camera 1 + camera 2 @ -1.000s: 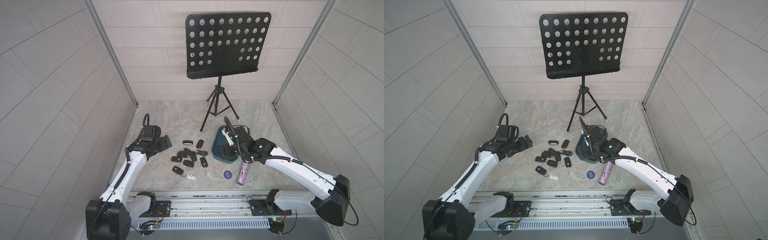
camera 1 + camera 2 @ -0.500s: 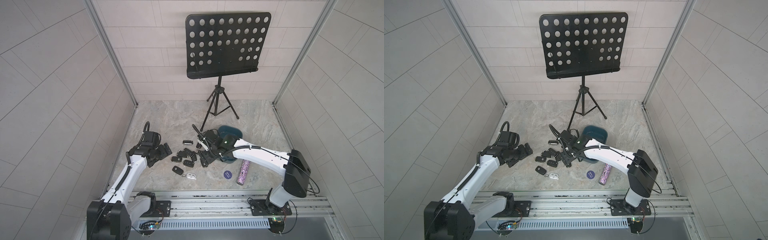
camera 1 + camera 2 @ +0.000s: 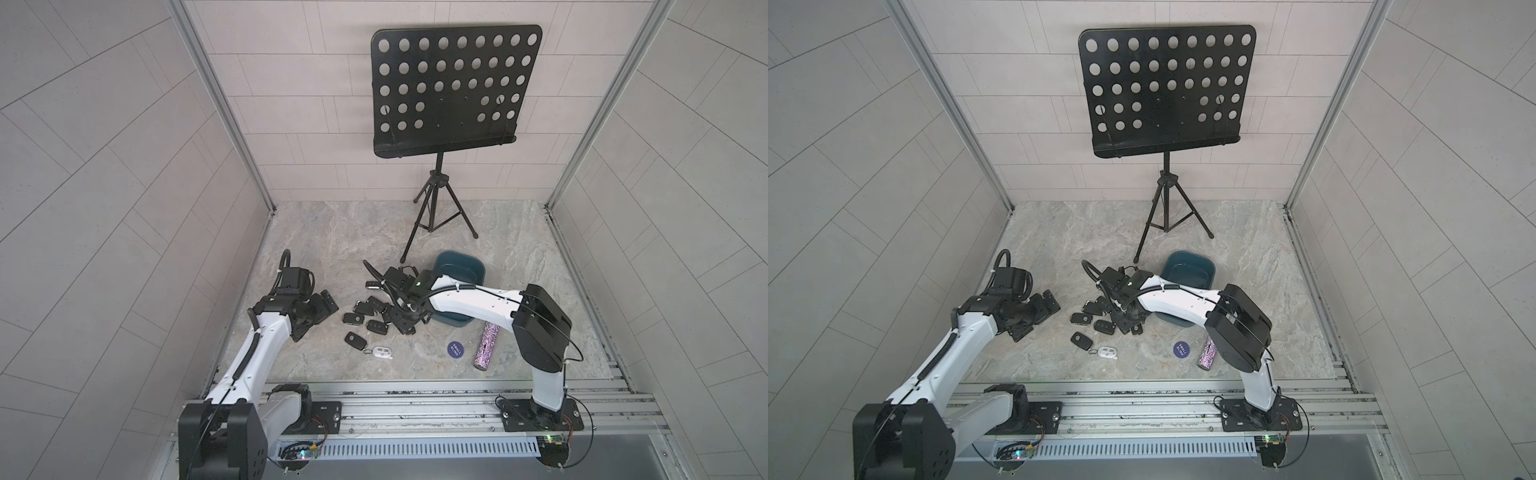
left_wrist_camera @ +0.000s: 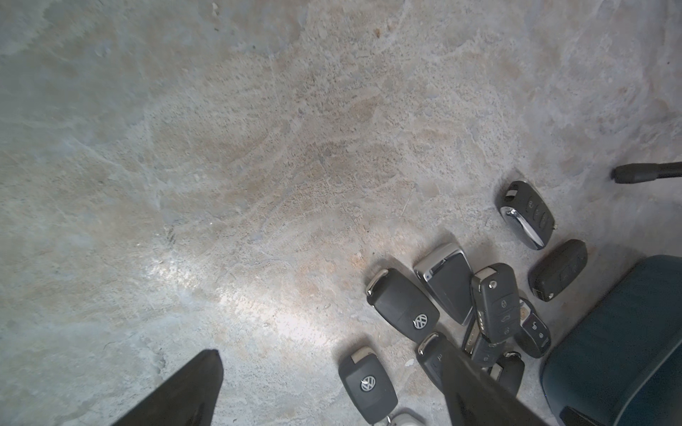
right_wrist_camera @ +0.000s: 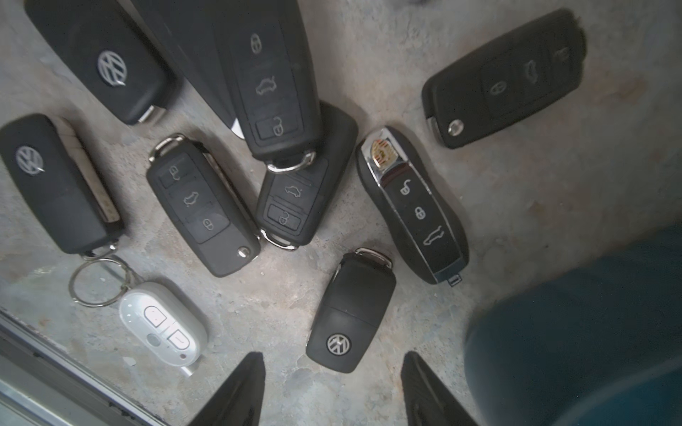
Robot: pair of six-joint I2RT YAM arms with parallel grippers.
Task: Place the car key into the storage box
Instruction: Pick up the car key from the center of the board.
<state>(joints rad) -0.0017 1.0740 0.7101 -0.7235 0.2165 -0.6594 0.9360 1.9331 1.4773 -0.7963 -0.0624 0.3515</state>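
Note:
Several black car keys [image 3: 365, 318] lie in a loose pile on the stone floor, left of the dark teal storage box [image 3: 459, 272]. My right gripper [image 3: 406, 323] hangs low over the pile's right side, jaws open. In the right wrist view a black car key [image 5: 350, 313] with a VW badge lies with its end just between the fingertips [image 5: 254, 369], a gap on each side. The storage box [image 5: 575, 332] is close beside it. My left gripper [image 3: 322, 309] stands wide open left of the pile, holding nothing; its wrist view shows the car keys [image 4: 402, 304] and storage box [image 4: 620, 332].
A black music stand [image 3: 453, 87] on a tripod stands behind the storage box. A white remote on a ring [image 3: 382, 353], a dark blue disc [image 3: 455, 349] and a glittery purple tube [image 3: 487, 345] lie toward the front. The metal rail [image 3: 415, 409] runs along the front edge.
My right arm has swung left from above the storage box down onto the key pile, and its jaws have narrowed. The left gripper shifted slightly toward the front and stays open.

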